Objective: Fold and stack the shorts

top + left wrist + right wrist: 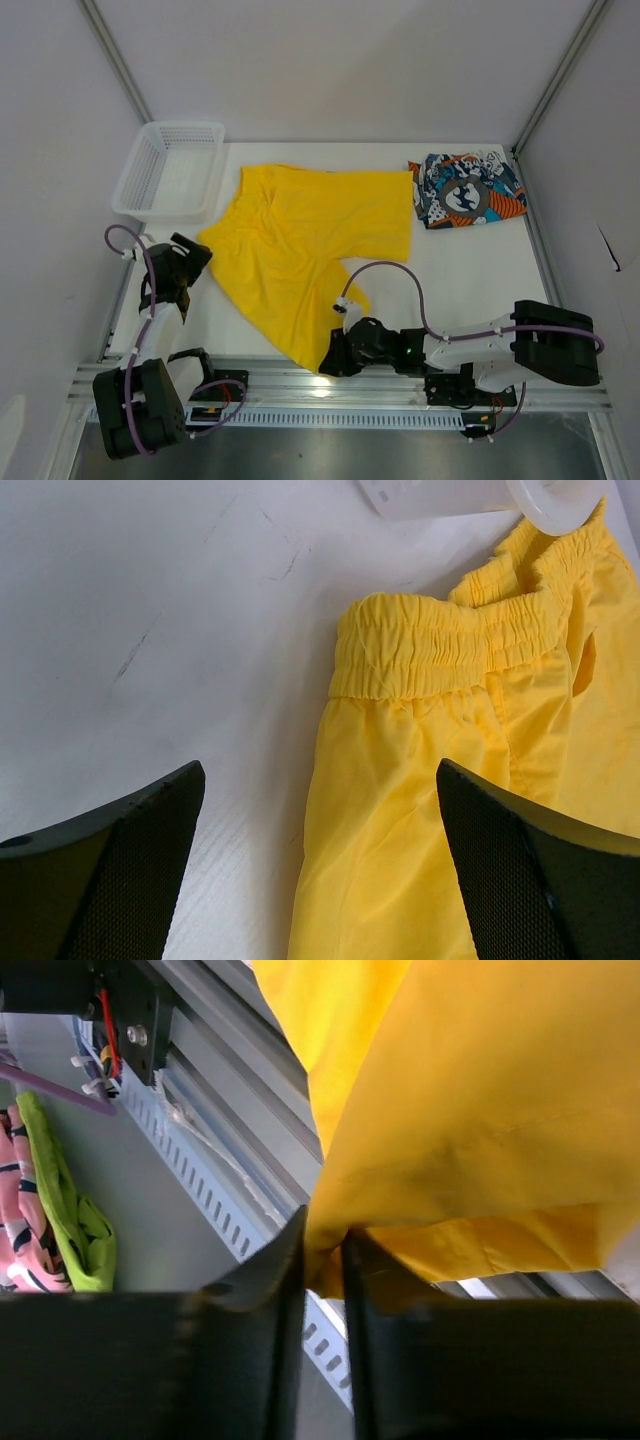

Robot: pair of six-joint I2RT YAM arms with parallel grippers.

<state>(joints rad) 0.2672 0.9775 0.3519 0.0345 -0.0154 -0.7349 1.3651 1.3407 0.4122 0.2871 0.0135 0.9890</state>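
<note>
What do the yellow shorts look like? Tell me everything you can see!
They are bright yellow shorts of thin, soft cloth, plain, with a gathered elastic waistband. They lie spread fairly flat, a little wrinkled, on the white table, waistband toward the white basket. One leg reaches the near edge, where the right gripper pinches its hem. The left gripper hangs open over the waistband end.
</note>
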